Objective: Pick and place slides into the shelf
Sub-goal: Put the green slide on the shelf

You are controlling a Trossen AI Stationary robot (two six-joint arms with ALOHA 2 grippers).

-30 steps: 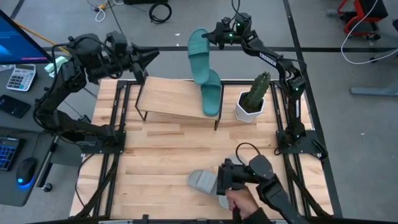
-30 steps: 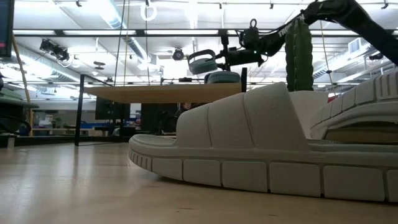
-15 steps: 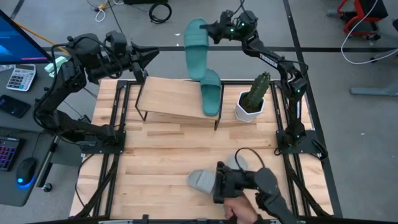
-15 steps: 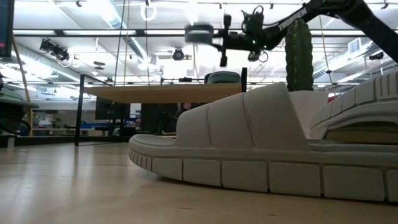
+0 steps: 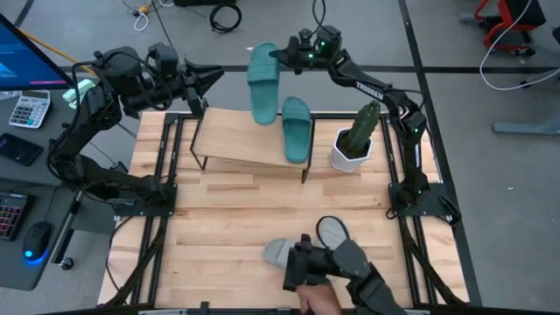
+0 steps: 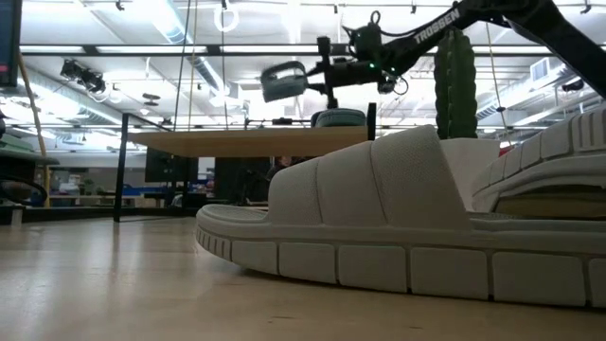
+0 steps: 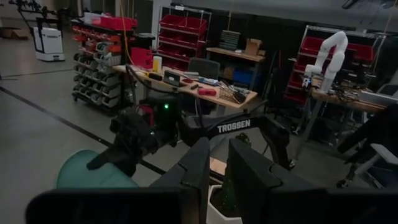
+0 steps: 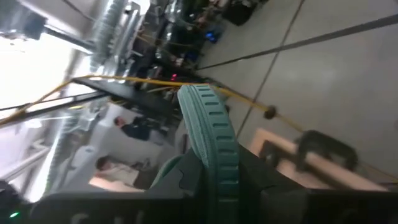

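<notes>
My right gripper (image 5: 282, 58) is shut on a teal slide (image 5: 262, 83) and holds it in the air over the shelf's (image 5: 236, 136) far edge. A second teal slide (image 5: 296, 129) lies sole down on the shelf's right end. Two light grey slides (image 5: 278, 253) (image 5: 331, 231) lie on the table near its front edge. They fill the lower right of the low view (image 6: 379, 218). My left gripper (image 5: 213, 80) is shut with nothing in it and hangs level beyond the shelf's far left corner. My right gripper pinches the teal slide between its two fingers at the ribbed edge of the sole (image 8: 214, 146), near the slide's far end. The fingers reach in level from the table's right side. The slide is lifted clear, above the shelf (image 6: 246, 140).
A potted cactus (image 5: 360, 129) stands right of the shelf, under my right arm. A person's hand and dark-sleeved arm (image 5: 337, 267) reach in at the front edge, beside the grey slides. Bare wood lies between the shelf and the grey slides.
My right gripper has swung toward the table's left edge with the teal slide, rising a little on the way. The slide was over the one on the shelf and is now left of it. The person's arm at the front edge has shifted left.
</notes>
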